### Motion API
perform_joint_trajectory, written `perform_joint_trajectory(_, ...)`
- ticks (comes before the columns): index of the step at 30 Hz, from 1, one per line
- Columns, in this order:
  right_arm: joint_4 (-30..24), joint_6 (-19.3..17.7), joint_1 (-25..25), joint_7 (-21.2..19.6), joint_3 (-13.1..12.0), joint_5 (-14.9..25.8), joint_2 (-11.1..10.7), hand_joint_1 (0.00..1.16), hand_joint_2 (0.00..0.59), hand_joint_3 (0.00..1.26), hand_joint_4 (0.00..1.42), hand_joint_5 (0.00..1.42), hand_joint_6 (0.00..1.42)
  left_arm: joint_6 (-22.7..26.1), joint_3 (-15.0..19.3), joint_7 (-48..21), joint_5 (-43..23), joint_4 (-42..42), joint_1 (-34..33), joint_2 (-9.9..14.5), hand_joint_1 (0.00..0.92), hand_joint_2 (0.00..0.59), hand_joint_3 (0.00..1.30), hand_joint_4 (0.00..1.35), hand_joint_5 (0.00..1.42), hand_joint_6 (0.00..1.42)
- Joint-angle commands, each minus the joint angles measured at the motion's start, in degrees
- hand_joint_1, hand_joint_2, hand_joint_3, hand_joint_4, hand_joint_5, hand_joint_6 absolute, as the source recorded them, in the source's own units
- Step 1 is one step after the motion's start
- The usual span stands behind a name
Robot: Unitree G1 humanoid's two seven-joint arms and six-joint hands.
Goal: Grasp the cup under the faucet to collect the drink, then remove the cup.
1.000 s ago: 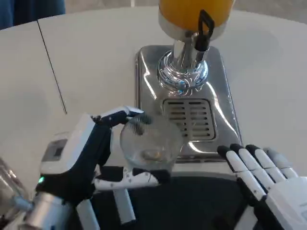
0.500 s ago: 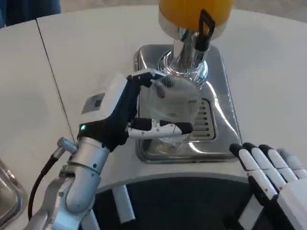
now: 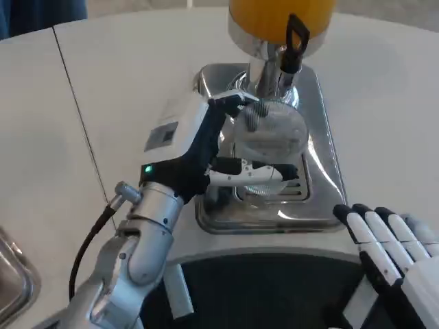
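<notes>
A clear plastic cup [image 3: 269, 140] is gripped by my left hand [image 3: 206, 147], its fingers wrapped around the cup's near and far sides. The cup is held over the drip grille [image 3: 291, 179] of the steel base, just below the faucet [image 3: 278, 79]. The faucet's black lever [image 3: 293, 42] sticks up in front of the orange drink tank [image 3: 281, 15]. The cup looks empty. My right hand [image 3: 391, 250] waits at the lower right with its fingers straight and apart, holding nothing.
The dispenser's steel tray [image 3: 322, 164] sits mid-table on the white table [image 3: 82, 89]. A dark seam [image 3: 75, 103] runs down the table at left. A metal object's edge [image 3: 10, 281] shows at the lower left corner.
My left hand has carried the cup forward and to the right, from the tray's near edge to under the faucet. The right hand has barely shifted.
</notes>
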Motion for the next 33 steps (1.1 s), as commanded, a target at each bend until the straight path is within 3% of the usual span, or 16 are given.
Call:
perform_joint_trajectory(1, -1.2, -0.4, 1.9, -1.0, -0.8, 0.7, 0.2, 0.26, 0.479, 0.00, 0.00, 0.00, 0.00, 0.3, -1.0, 2.6, 0.4, 1.1, -1.8, -1.1, 0.695, 0.000, 1.05, 1.21, 1.35, 1.42)
perform_joint_trajectory(15, -0.8, 0.5, 0.2, 0.1, -0.2, 0.8, 0.3, 0.26, 0.479, 0.00, 0.00, 0.00, 0.00, 2.7, -3.5, 9.6, 2.7, 9.7, -5.7, -2.0, 0.704, 0.000, 1.03, 1.18, 1.34, 1.42)
perform_joint_trajectory(17, -0.7, 0.5, 0.0, 0.2, 0.0, 0.8, 0.3, 0.26, 0.479, 0.00, 0.00, 0.00, 0.00, 1.8, -3.4, 9.8, 2.1, 10.4, -5.5, -1.5, 0.700, 0.000, 0.99, 1.14, 1.31, 1.42)
perform_joint_trajectory(18, -0.7, 0.6, -0.1, 0.2, 0.0, 0.9, 0.3, 0.26, 0.479, 0.00, 0.00, 0.00, 0.00, 1.5, -3.4, 9.5, 1.8, 10.7, -5.3, -1.3, 0.692, 0.000, 0.92, 1.02, 1.23, 1.33)
perform_joint_trajectory(21, -0.5, 0.8, -0.5, 0.4, 0.0, 1.0, 0.2, 0.26, 0.479, 0.00, 0.00, 0.00, 0.00, 0.5, -3.9, 9.2, 1.5, 11.0, -4.8, -0.7, 0.595, 0.000, 0.68, 0.78, 1.00, 1.22)
perform_joint_trajectory(23, -0.3, 0.9, -0.9, 0.5, 0.1, 1.0, 0.2, 0.26, 0.479, 0.00, 0.00, 0.00, 0.00, 0.0, -4.2, 9.7, 1.8, 10.9, -4.4, -0.3, 0.504, 0.000, 0.60, 0.69, 0.93, 1.19)
perform_joint_trajectory(26, -0.2, 0.9, -1.0, 0.6, 0.1, 1.1, 0.2, 0.26, 0.479, 0.00, 0.00, 0.00, 0.00, -0.6, -4.4, 9.9, 1.2, 10.9, -4.3, -0.2, 0.292, 0.029, 0.47, 0.56, 0.89, 1.11)
perform_joint_trajectory(33, -0.6, 0.8, -0.4, 0.5, -0.4, 1.6, 0.2, 0.25, 0.482, 0.00, 0.00, 0.00, 0.00, -1.8, -4.8, 10.2, 1.1, 10.4, -3.5, 0.0, 0.258, 0.047, 0.38, 0.47, 0.86, 1.06)
